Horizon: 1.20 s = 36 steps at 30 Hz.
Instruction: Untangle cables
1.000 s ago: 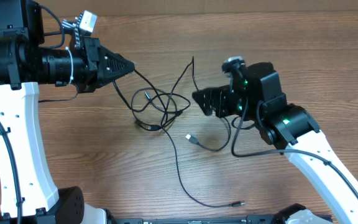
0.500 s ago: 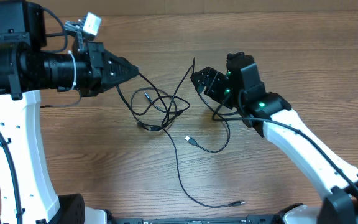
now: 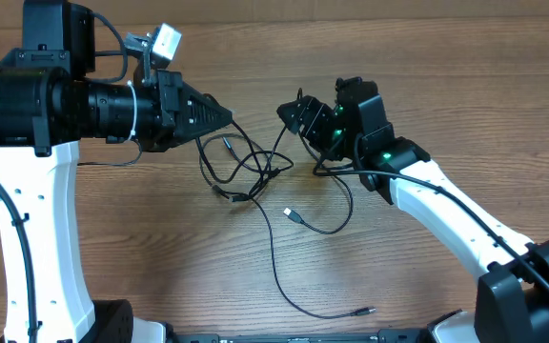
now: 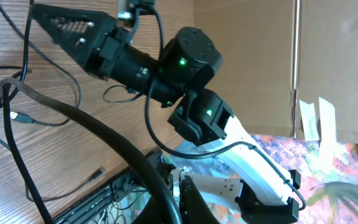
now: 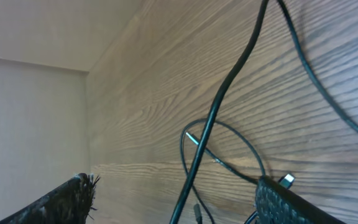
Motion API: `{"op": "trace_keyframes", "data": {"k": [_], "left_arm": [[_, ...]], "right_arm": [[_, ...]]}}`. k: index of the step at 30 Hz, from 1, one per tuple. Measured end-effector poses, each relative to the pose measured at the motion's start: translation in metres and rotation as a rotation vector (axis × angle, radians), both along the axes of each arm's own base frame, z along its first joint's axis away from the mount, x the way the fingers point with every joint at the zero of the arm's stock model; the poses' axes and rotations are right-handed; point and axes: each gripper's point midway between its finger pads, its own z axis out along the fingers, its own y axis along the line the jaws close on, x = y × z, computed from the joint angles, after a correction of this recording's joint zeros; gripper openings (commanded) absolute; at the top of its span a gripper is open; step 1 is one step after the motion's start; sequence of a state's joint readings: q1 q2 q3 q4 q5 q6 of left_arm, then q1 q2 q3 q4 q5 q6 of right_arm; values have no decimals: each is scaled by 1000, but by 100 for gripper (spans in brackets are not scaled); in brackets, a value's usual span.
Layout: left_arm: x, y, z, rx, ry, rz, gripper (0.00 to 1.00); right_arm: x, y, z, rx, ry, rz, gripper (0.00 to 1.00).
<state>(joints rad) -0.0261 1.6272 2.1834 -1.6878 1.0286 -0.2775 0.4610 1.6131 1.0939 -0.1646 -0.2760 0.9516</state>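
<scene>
Several thin black cables (image 3: 246, 167) lie tangled mid-table. One has a silvery plug (image 3: 294, 215), and another trails to a small plug (image 3: 365, 311) near the front edge. My left gripper (image 3: 225, 116) points right, just up and left of the tangle. It is shut on a cable that runs down into the knot, and the cable passes close by its fingers (image 4: 182, 199) in the left wrist view. My right gripper (image 3: 295, 114) is open at the tangle's upper right. A cable strand (image 5: 229, 81) runs between its spread fingers (image 5: 176, 190) without being pinched.
The wooden table (image 3: 160, 267) carries only the cables. The right arm's own thicker cable (image 3: 351, 205) hangs in the air along the arm. Cardboard and clutter (image 4: 328, 124) stand beyond the table in the left wrist view.
My right gripper has swung up and left, from beside the tangle to the upper cable strand. My left gripper has moved right and slightly down with its cable.
</scene>
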Motion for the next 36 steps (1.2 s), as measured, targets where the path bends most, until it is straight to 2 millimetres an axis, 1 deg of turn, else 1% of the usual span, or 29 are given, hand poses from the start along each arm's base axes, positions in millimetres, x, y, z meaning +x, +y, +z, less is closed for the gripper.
{"op": "trace_keyframes", "data": {"k": [1,2,4,5,6,7,8,12,13,15,16,17,18,19,22,23,24,25,26,27,28,33,36], "left_arm": [[0,0,0,0,0,-1,4],[0,0,0,-1,0,-1,4],[0,-1,1,-5,0,-3,4],[-1,-1,1,-7,0,-4,4],[-1,-1,1,-7,0,-4,4],[-1,-1,1,-8,-1,-4,4],[-1,-1,1,-8,0,-4,4],[-1,-1,2,-10,1,-5,4],[-1,-1,2,-10,0,-5,4],[-1,-1,2,-10,0,-5,4],[-1,-1,2,-10,1,-5,4],[-1,-1,2,-10,1,-5,4],[-1,-1,2,-10,0,-5,4],[-1,-1,2,-10,1,-5,4],[-1,-1,2,-10,1,-5,4],[-1,-1,2,-11,1,-5,4],[-1,-1,2,-11,0,-5,4],[-1,-1,2,-11,1,-5,4],[-1,-1,2,-11,1,-5,4],[-1,-1,2,-11,1,-5,4],[-1,-1,2,-10,1,-5,4],[-1,-1,2,-10,0,-5,5],[-1,-1,1,-10,0,-5,7]], "right_arm": [[-1,3,-1,2,3,5,74],[-1,5,-3,5,6,6,67],[-2,12,-4,9,2,20,59],[-3,15,-4,13,-2,26,51],[-4,19,-4,15,-6,34,38],[-4,22,-4,16,-12,39,29],[-5,25,-3,18,-15,43,24],[-11,35,-2,15,-23,53,24],[-11,36,-2,14,-25,53,22],[-13,38,-2,8,-29,56,11],[-13,39,-3,5,-31,58,10],[-13,39,-3,4,-28,54,14],[-13,39,-4,4,-24,50,27],[-14,38,-4,3,-22,49,34],[-14,37,-6,-4,-15,47,43],[-14,37,-7,-8,-14,47,50],[-14,37,-8,-7,-11,43,50],[-14,37,-9,-11,-9,44,48],[-14,38,-11,-14,-8,47,36],[-14,38,-13,-17,-5,48,11],[-14,39,-16,-14,6,44,4],[-15,45,-32,-13,47,39,4],[-11,47,-30,0,29,38,4]]}}
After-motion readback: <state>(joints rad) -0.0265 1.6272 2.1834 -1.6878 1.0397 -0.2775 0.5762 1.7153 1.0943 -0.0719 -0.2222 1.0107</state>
